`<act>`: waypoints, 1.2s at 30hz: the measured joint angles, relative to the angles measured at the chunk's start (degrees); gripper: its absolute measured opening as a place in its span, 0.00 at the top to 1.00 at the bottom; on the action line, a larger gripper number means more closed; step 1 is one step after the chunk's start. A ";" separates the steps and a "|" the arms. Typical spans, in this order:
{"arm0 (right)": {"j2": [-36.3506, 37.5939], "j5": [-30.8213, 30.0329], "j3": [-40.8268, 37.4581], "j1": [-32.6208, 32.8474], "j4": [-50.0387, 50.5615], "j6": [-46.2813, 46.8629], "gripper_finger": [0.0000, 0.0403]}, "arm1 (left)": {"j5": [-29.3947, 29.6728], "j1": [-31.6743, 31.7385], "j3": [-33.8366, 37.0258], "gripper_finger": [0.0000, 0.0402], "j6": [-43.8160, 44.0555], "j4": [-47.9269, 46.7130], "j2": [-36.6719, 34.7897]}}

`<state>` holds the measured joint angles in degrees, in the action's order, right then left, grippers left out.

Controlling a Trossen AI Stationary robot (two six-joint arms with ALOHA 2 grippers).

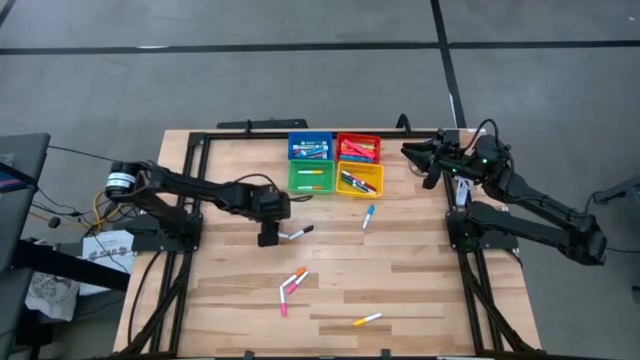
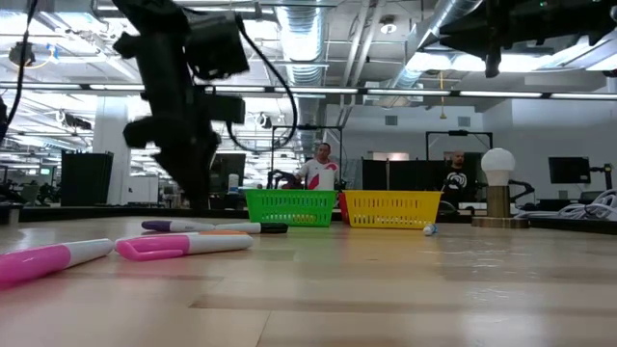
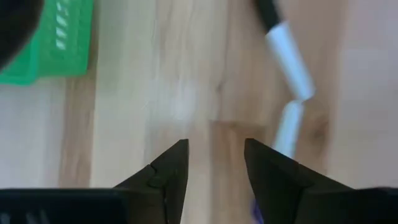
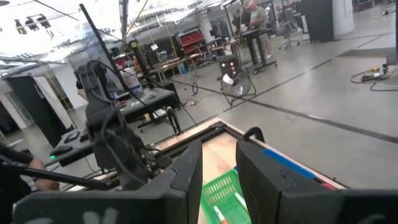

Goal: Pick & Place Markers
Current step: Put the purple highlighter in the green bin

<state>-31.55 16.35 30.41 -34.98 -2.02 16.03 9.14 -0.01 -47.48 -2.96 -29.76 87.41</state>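
Note:
My left gripper (image 1: pixel 268 239) is open and points down just above the bare wood left of centre (image 3: pixel 214 155). A white marker with a black cap (image 1: pixel 297 232) lies flat beside it (image 3: pixel 291 68), outside the fingers and untouched. Other markers lie flat on the table: a blue-capped one (image 1: pixel 368 215), an orange and pink cluster (image 1: pixel 293 284), and a yellow-orange one (image 1: pixel 367 320). In the low view two pink markers (image 2: pixel 183 245) lie close to the camera. My right gripper (image 1: pixel 415 152) is raised at the far right, level, open and holding nothing (image 4: pixel 217 168).
Four small trays stand at the far middle: blue (image 1: pixel 310 147), red (image 1: pixel 358 148), green (image 1: pixel 312 177) and yellow (image 1: pixel 360 180), with several markers in them. A black frame (image 1: pixel 200 140) runs along the table's edges. People stand in the room behind.

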 joint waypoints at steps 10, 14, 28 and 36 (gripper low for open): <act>0.00 0.03 0.00 0.02 -0.04 0.00 0.78 | -4.85 -4.38 -0.01 0.62 -0.98 0.22 -0.13; 0.02 0.03 0.00 0.02 -0.04 0.00 0.78 | -4.73 -5.23 0.00 0.62 -1.08 0.50 3.29; 0.00 0.06 0.00 0.02 -0.04 0.02 0.78 | -3.05 -5.33 -0.24 0.65 -1.12 0.79 9.72; 0.02 0.06 0.00 0.02 -0.04 0.04 0.78 | -4.17 -5.38 -0.13 0.85 -1.02 1.03 9.74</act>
<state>-31.53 16.40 30.41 -34.96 -2.07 16.07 4.97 -5.39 -47.62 -3.97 -28.73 97.14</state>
